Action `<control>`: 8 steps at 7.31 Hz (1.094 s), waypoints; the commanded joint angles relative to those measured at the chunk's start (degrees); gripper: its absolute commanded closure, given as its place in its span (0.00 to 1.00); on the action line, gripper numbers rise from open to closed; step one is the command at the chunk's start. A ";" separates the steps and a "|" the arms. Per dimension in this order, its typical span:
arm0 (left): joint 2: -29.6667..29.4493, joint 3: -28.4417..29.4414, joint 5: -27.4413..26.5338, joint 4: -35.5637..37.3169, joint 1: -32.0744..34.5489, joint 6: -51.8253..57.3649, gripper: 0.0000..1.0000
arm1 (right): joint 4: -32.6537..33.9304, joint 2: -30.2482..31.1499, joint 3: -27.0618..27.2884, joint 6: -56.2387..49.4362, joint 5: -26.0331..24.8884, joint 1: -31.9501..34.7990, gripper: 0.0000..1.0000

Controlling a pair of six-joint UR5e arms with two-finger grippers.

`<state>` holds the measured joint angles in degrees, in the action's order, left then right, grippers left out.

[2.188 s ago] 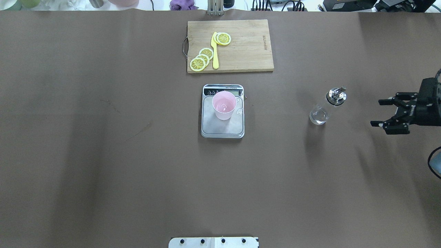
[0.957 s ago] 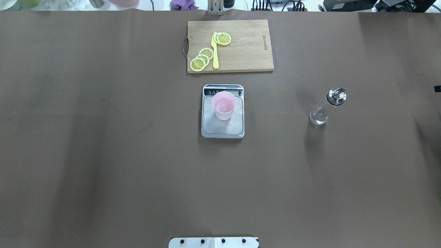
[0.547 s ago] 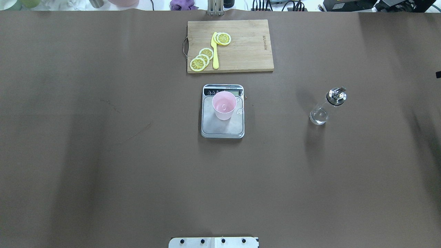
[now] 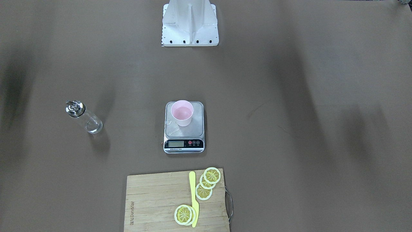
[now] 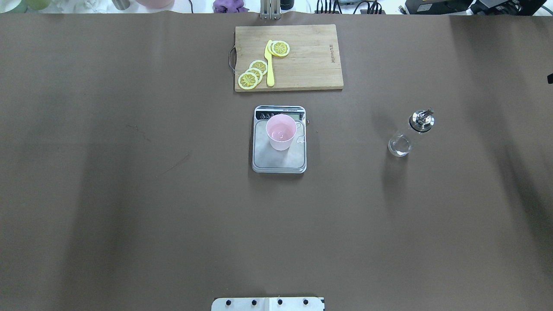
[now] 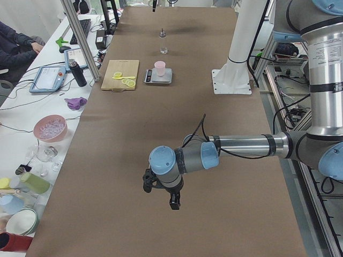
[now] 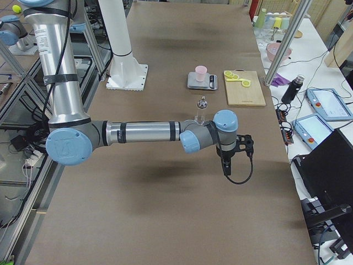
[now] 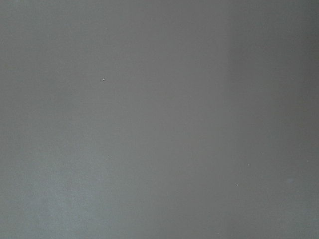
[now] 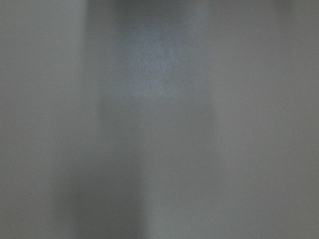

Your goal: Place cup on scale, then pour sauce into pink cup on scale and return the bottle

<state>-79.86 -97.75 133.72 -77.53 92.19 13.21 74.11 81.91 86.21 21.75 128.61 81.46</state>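
Note:
The pink cup (image 5: 281, 131) (image 4: 182, 112) stands upright on the far part of the steel scale (image 5: 276, 163) (image 4: 194, 129), with a little clear liquid in it. The glass bottle (image 5: 408, 136) (image 4: 84, 117) with a chrome spout stands alone on the table to the scale's right, with clear sauce (image 5: 398, 145) low inside. Neither gripper is near them. My left gripper (image 6: 172, 202) hangs over bare table far to the left, my right gripper (image 7: 225, 164) beyond the bottle. I cannot tell whether either is open or shut. Both wrist views show only blurred brown table.
A wooden cutting board (image 5: 306, 65) (image 4: 151, 199) with lemon slices (image 5: 252, 74) and a yellow knife (image 5: 270, 65) lies behind the scale. The white robot base (image 4: 190, 22) is at the near edge. A side table with clutter (image 6: 48, 128) and a seated person runs along the far side.
My right gripper, open beside the bottle 2.2 s ago, has drawn back out of the overhead view's right edge. Only a black sliver shows there. Bottle, cup and scale have not moved.

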 commanded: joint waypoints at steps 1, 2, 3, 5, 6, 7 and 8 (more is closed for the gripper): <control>-0.38 0.45 0.05 0.54 0.01 -0.11 0.01 | 8.14 0.70 1.76 -0.13 0.76 -0.07 0.00; -0.38 0.80 -0.03 -0.07 0.01 -0.11 0.01 | 12.60 1.31 1.76 -0.30 1.02 -0.07 0.00; -0.47 0.72 -0.12 -0.16 0.01 -0.11 0.01 | 13.60 3.58 1.76 -1.09 -0.19 0.01 0.00; -0.90 0.19 -0.21 -0.16 -0.08 -0.11 0.01 | 11.24 7.03 2.03 -0.84 -2.22 -0.07 0.00; -1.00 0.28 -0.12 -0.16 -0.08 -0.11 0.01 | 10.97 7.82 1.94 -0.83 -3.10 -0.07 0.00; -1.17 0.63 -0.21 -1.47 -0.08 -0.11 0.01 | 6.79 8.17 1.59 -0.75 -3.63 -0.07 0.00; -1.26 2.11 -0.38 -4.35 -0.08 -0.11 0.01 | 2.84 8.70 1.33 -0.66 -2.85 -0.07 0.00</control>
<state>-80.97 -96.87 133.49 -79.29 92.11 13.10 81.39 89.93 87.87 20.99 125.49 81.39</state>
